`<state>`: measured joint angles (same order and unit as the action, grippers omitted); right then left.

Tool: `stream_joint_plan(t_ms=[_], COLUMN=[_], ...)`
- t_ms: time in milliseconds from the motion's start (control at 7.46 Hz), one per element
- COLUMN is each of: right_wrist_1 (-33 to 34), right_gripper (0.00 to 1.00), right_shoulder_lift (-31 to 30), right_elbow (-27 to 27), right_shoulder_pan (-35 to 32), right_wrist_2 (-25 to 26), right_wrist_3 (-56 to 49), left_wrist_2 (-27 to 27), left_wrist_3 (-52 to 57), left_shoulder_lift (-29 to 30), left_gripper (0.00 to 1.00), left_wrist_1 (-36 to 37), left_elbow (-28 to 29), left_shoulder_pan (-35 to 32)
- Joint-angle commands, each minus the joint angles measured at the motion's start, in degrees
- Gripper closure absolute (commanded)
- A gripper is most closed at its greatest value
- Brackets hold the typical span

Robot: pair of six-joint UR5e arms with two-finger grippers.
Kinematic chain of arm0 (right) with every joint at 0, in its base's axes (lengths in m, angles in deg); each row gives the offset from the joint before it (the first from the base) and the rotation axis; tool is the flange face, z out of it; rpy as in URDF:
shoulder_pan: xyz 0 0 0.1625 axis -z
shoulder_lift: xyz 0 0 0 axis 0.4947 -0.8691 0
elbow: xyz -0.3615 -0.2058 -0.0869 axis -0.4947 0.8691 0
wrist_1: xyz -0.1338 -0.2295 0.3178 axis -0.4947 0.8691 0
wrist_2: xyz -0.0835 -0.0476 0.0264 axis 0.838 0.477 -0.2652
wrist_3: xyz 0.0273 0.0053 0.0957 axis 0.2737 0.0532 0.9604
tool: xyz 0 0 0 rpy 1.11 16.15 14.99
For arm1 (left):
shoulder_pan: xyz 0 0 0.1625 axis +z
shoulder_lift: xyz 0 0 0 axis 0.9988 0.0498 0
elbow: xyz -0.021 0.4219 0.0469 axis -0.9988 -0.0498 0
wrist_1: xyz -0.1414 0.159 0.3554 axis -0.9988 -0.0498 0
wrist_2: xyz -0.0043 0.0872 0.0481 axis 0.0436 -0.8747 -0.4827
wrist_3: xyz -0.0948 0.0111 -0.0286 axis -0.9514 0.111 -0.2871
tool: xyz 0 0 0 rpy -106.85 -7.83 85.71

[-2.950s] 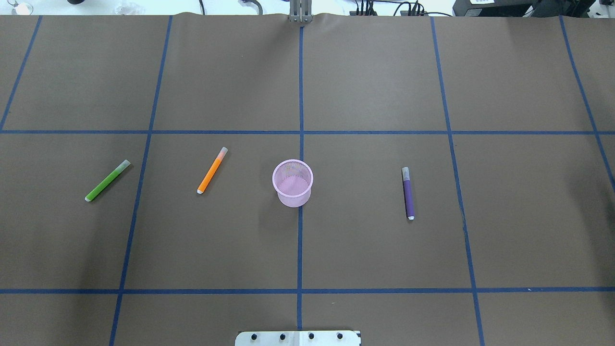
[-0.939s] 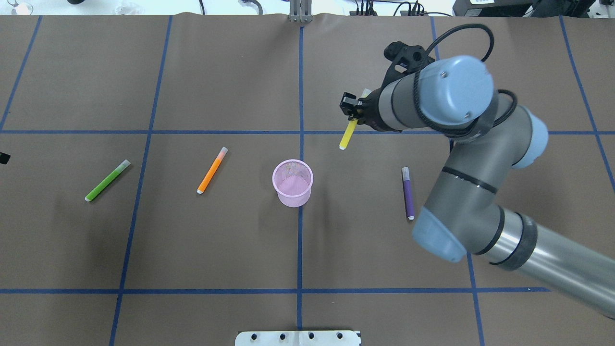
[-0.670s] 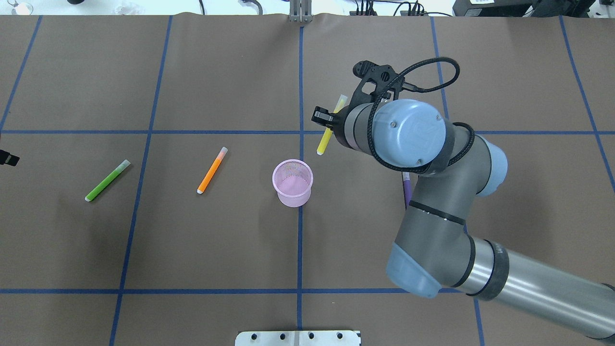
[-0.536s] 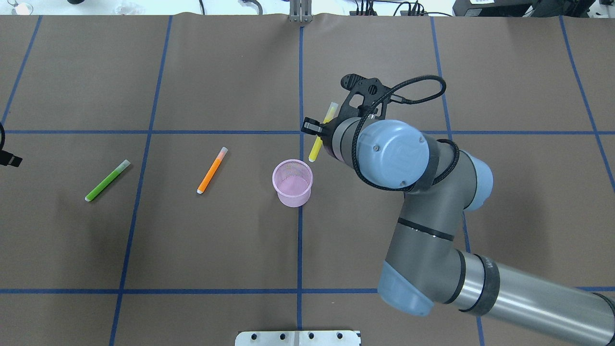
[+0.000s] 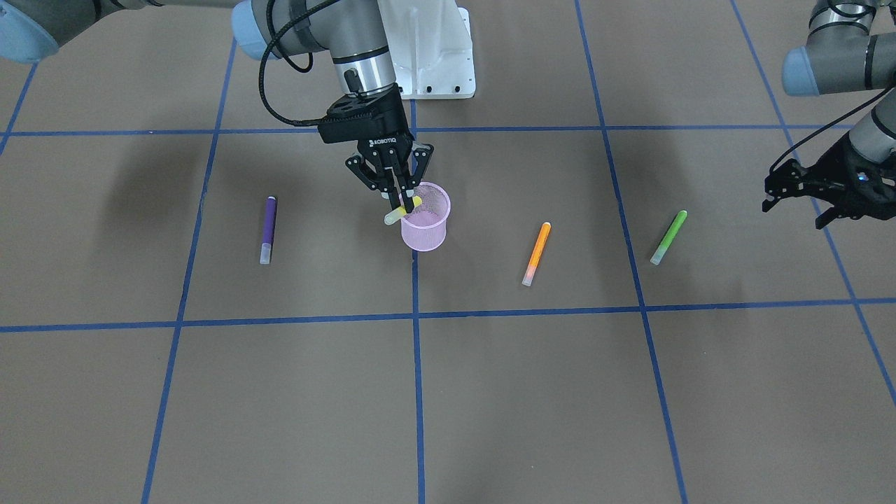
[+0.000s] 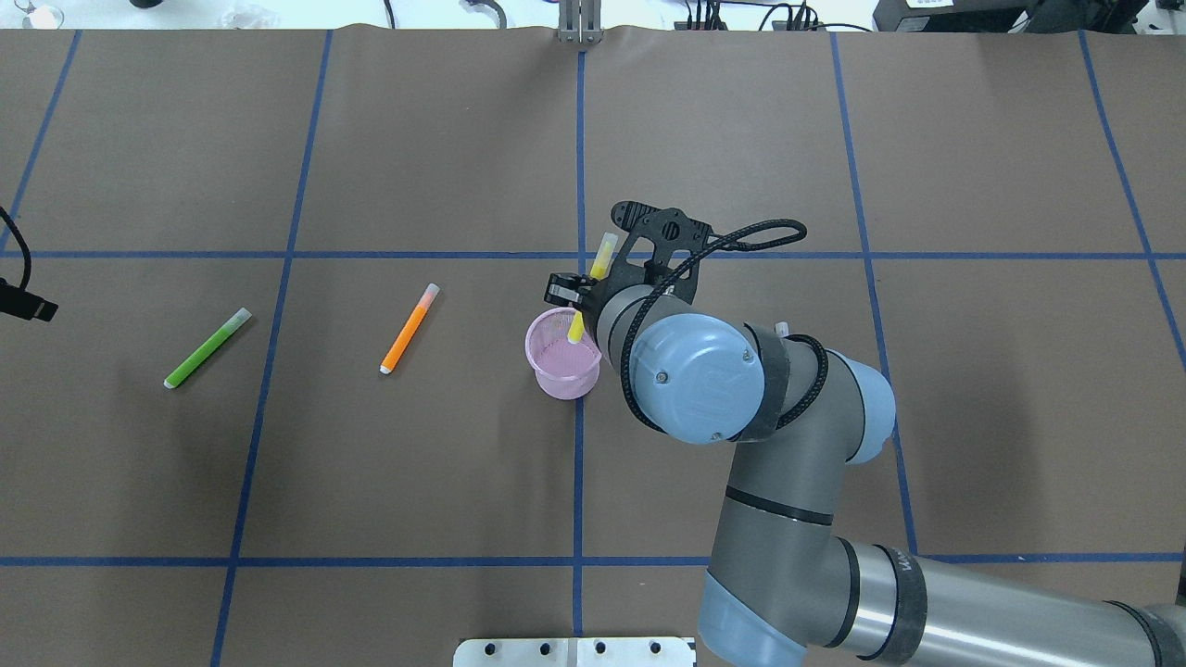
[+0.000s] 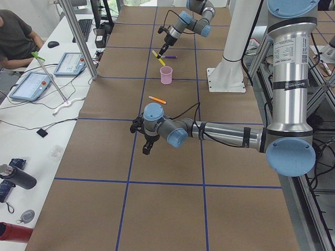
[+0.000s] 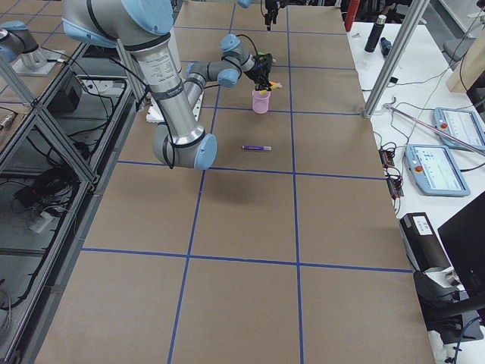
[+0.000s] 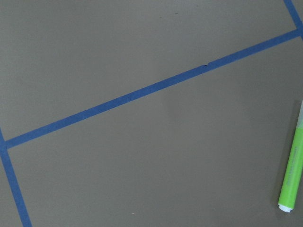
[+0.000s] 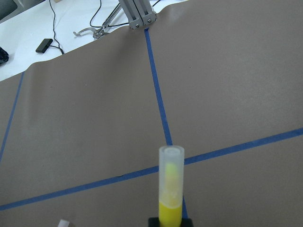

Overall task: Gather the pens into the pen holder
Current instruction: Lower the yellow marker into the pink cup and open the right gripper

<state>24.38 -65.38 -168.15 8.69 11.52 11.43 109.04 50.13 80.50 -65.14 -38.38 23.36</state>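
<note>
The pink mesh pen holder [image 6: 561, 371] stands at the table's middle, also in the front view [image 5: 427, 234]. My right gripper [image 5: 404, 203] is shut on the yellow pen [image 6: 604, 255] and holds it tilted, its lower end over the holder's opening. The wrist view shows its pale cap [image 10: 170, 175]. The orange pen [image 6: 409, 329] and the green pen [image 6: 208, 348] lie to the holder's left. The purple pen [image 5: 267, 229] lies to its right, mostly hidden under my arm in the overhead view. My left gripper [image 5: 794, 210] is open and empty, near the green pen [image 9: 293, 175].
Brown paper with blue tape lines [image 6: 579, 463] covers the table. The robot's white base plate [image 5: 434, 63] stands at the table's near edge. Tablets [image 7: 31, 86] and bottles lie on the white bench beyond the table's far edge, where a person sits.
My right arm has come in with the yellow pen and carried it left and towards me, to over the holder. My left gripper has edged in at the left side.
</note>
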Motion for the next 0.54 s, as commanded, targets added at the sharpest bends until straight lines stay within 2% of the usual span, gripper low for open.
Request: stream_joint_plan(t_ms=[0, 134, 268, 402], right_wrist_1=[-0.04, -0.04, -0.04, 0.05], right_gripper=[0.47, 0.24, 0.17, 0.16], right_shoulder_lift=[0.14, -0.03, -0.12, -0.21], right_elbow=[0.26, 0.35, 0.26, -0.44], right_shoulder_pan=[0.57, 0.57, 0.57, 0.57], right_wrist_2=[0.15, 0.16, -0.02, -0.19], right_wrist_3=[-0.03, -0.38, -0.64, -0.65], left_wrist_2=[-0.2, -1.86, -3.96, -3.98], left_wrist_3=[-4.42, -4.79, -4.88, -4.79], left_shoulder_lift=[2.45, 3.69, 5.0, 6.15], left_gripper=[0.01, 0.01, 0.01, 0.01], left_wrist_1=[0.19, 0.19, 0.37, 2.89], left_elbow=[0.08, 0.0, 0.0, -0.35], left_shoulder_pan=[3.83, 5.76, 8.39, 9.46])
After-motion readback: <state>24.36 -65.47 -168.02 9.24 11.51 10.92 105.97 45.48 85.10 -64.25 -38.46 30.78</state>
